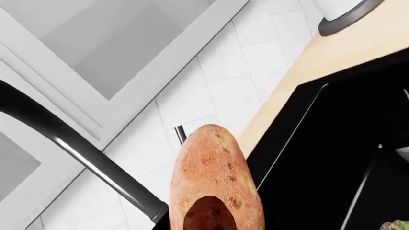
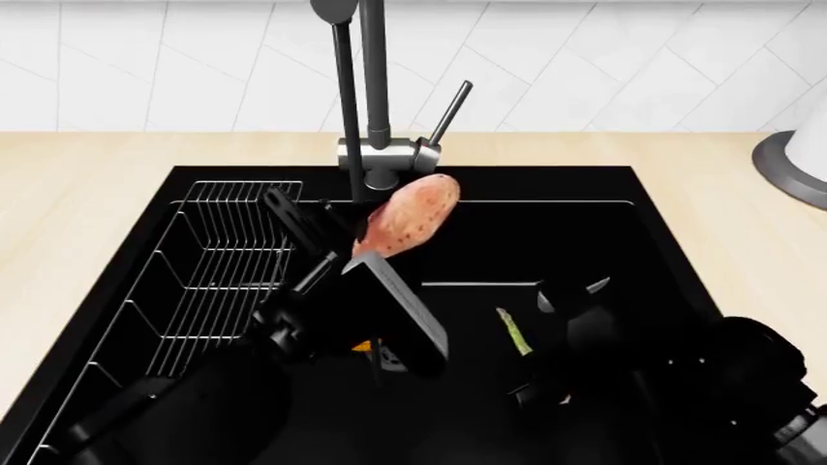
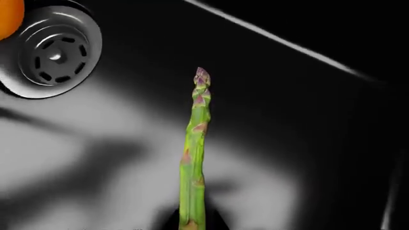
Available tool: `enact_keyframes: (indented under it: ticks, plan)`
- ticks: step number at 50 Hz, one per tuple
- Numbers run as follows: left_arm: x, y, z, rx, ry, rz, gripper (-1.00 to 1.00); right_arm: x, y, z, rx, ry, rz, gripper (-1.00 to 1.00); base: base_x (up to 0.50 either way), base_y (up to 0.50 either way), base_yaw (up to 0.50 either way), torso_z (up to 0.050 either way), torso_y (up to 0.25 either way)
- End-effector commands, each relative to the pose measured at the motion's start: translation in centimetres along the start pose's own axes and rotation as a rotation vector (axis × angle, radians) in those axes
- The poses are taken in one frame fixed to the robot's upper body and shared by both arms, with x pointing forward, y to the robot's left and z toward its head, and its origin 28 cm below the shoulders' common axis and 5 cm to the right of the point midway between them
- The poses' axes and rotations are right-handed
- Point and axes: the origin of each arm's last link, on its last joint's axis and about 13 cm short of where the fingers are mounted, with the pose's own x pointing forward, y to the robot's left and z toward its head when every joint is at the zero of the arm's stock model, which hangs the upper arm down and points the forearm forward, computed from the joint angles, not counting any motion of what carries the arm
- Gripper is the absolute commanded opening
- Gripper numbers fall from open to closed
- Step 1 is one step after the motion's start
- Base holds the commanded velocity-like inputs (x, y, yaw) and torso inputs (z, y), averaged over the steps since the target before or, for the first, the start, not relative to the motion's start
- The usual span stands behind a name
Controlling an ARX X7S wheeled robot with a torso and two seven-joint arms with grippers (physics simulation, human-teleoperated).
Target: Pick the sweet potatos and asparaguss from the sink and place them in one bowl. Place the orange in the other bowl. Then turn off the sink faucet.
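Observation:
In the head view, my left gripper (image 2: pixel 352 250) is shut on the lower end of a speckled pinkish-orange sweet potato (image 2: pixel 409 217). It holds the tuber above the black sink (image 2: pixel 582 208), just in front of the base of the dark gooseneck sink faucet (image 2: pixel 375 87). The left wrist view shows the sweet potato (image 1: pixel 214 177) close up beside the faucet (image 1: pixel 83 153). My right gripper (image 2: pixel 534 360) is shut on the base of a green asparagus (image 2: pixel 514 334), which points over the sink floor (image 3: pixel 307 143) in the right wrist view as asparagus (image 3: pixel 195 153). The orange (image 3: pixel 7 17) lies by the steel drain (image 3: pixel 54 52). Both bowls are out of view.
A wire rack (image 2: pixel 220 271) fills the sink's left side. The faucet's slim lever (image 2: pixel 448 111) angles up to the right. A grey round base (image 2: pixel 788 170) stands on the wooden counter (image 2: pixel 77 194) at the far right. A white tiled wall rises behind.

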Motion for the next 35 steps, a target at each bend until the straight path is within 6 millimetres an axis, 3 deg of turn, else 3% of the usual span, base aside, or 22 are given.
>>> enact_keyframes:
  ticks: [1, 10, 23, 35]
  plan:
    - [0.3, 0.8, 0.3, -0.077, 0.037, 0.046, -1.00, -3.7, 0.8, 1.7, -0.087, -0.080, -0.006, -1.00, 0.00, 0.00, 0.00, 0.000, 0.000]
    - [0.3, 1.3, 0.4, -0.148, 0.041, 0.059, -1.00, -6.5, 1.6, 2.6, -0.119, -0.171, -0.003, -1.00, 0.00, 0.00, 0.00, 0.000, 0.012]
    - [0.0, 1.8, 0.4, -0.200, 0.058, 0.056, -1.00, -10.8, 2.0, 3.2, -0.077, -0.403, -0.065, -1.00, 0.00, 0.00, 0.00, 0.000, 0.250]
    - [-1.5, 1.6, 0.0, -0.187, 0.083, 0.063, -1.00, -12.7, 2.3, 1.9, 0.006, -0.668, -0.162, -1.00, 0.00, 0.00, 0.00, 0.002, 0.250]
